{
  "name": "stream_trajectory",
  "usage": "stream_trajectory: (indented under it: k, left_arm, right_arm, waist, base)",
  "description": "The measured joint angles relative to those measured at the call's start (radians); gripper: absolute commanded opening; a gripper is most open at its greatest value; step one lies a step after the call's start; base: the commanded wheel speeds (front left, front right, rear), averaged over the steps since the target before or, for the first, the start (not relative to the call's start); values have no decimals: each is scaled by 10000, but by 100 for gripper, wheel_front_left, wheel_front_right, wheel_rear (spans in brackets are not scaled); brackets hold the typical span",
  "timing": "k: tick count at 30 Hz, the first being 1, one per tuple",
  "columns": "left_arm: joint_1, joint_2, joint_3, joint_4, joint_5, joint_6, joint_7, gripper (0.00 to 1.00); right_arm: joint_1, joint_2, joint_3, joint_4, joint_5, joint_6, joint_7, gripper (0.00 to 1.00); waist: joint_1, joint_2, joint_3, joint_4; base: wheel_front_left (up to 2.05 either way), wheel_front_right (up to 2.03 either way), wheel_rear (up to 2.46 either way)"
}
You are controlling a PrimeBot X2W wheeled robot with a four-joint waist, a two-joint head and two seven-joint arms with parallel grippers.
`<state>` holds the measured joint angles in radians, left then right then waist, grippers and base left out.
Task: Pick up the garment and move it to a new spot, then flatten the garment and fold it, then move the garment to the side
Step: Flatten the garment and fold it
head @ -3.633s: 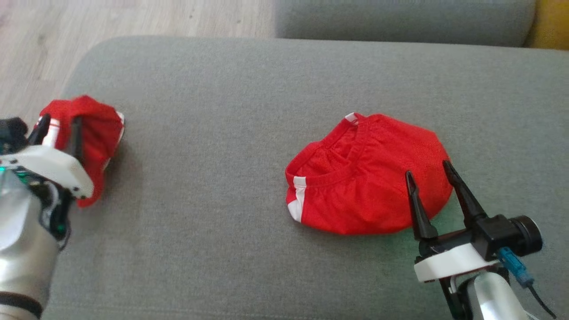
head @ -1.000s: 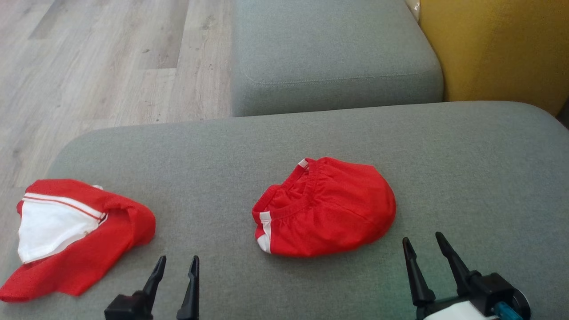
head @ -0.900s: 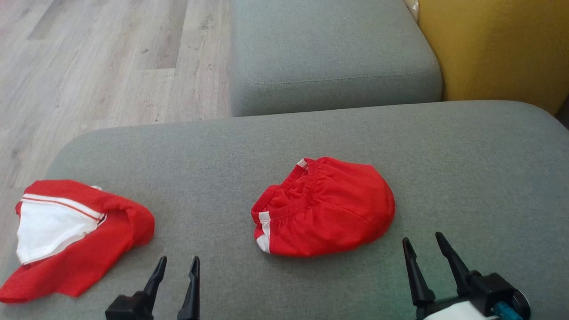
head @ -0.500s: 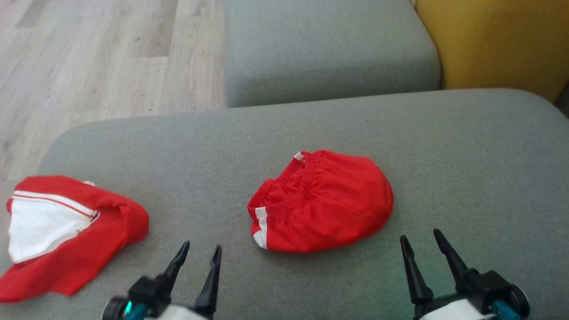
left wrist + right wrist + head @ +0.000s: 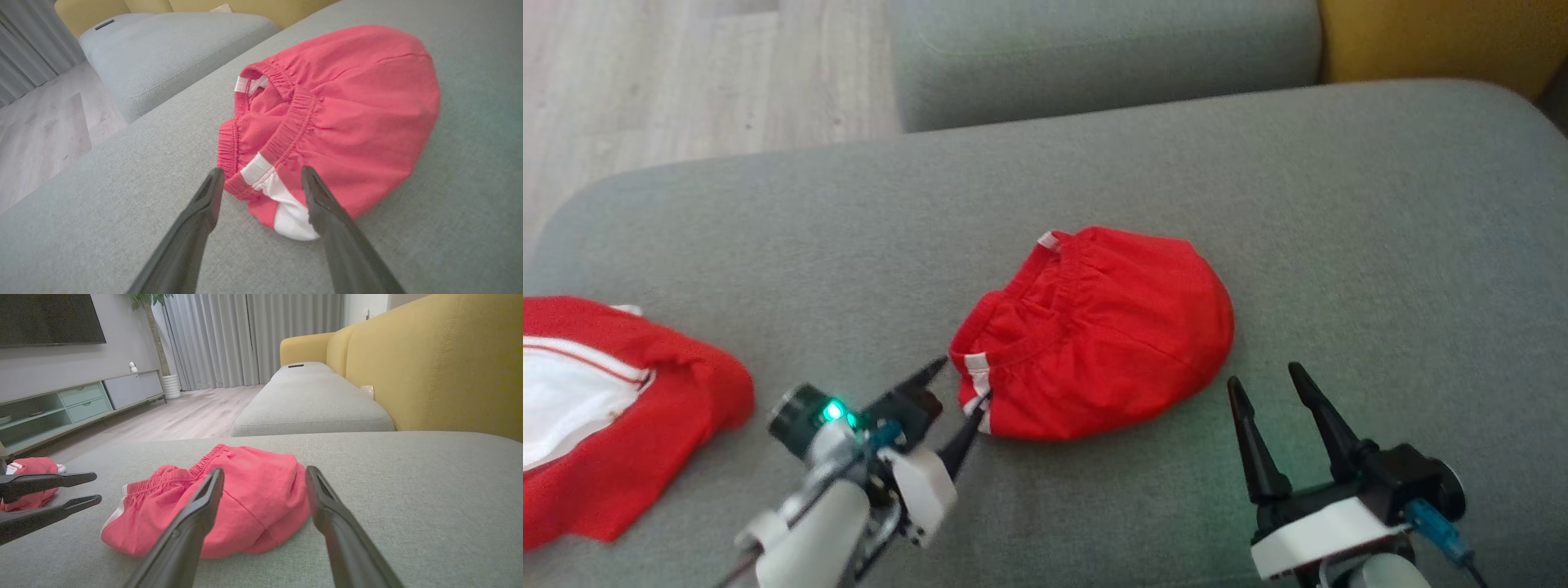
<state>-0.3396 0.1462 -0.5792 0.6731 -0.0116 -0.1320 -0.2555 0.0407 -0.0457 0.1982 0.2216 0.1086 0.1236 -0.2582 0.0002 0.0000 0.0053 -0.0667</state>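
Sam: Since a moment ago, the left gripper [image 5: 965, 378] has come down and over to the red shorts [image 5: 1111, 327]. Before, it was higher up and well away from them.

Lou: Did the shorts move too?

Sam: No. They sit a bit higher in the head view now, but the whole view tipped down, so that is just the camera.

Lou: Where are the shorts?

Sam: They lie in a round heap in the middle of the grey sofa seat [image 5: 1339, 204]. Nothing is holding them.

Lou: What are the left jaws doing?

Sam: They stand apart. One finger is on each side of the corner with the white stripe [image 5: 286, 204], just under the stretchy waistband [image 5: 294, 118]. I can't tell if they touch the cloth.

Lou: And the other one?

Sam: The right gripper [image 5: 1263, 373] is near the right, round end of the shorts, on the side close to the robot. Its jaws are apart too, with nothing in them, and there is a gap of sofa between them and the shorts.

Lou: What else is red?

Sam: A red and white garment [image 5: 605, 408] lies at the left end of the seat, well away from the shorts. Past the seat are a second grey seat [image 5: 1094, 49], a wood floor [image 5: 686, 82] and a yellow sofa back [image 5: 449, 367].
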Motion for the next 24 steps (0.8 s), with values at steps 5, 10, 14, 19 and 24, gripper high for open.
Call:
stream_trajectory:
  k: [5,10,14,19,24]
  left_arm:
    - [-1106,255,-685,884,-167,0,0,100]
    - [-1924,407,-1655,1388,-512,0,0,100]
    - [-2324,539,-2830,1902,-1020,0,0,76]
    - [-2584,809,-4305,1870,-2322,8,-12,0]
    - [-2643,1235,-5603,-58,-5637,4,2,0]
  right_arm:
    - [-100,-2,205,-61,-6,0,0,100]
    - [-288,-4,217,-54,-107,0,0,100]
    - [-657,-4,215,-105,-136,0,0,100]
    - [-752,-6,190,-104,-136,0,0,100]
    - [-730,-6,201,-88,-119,0,0,100]
  waist:
    - [0,0,418,-224]
    - [0,0,957,-375]
    - [1,0,1305,-514]
    - [-1,0,1309,-632]
    - [-3,0,1016,-679]
  base:
    - [0,0,0]
    - [0,0,0]
    - [0,0,0]
    - [0,0,0]
    - [0,0,0]
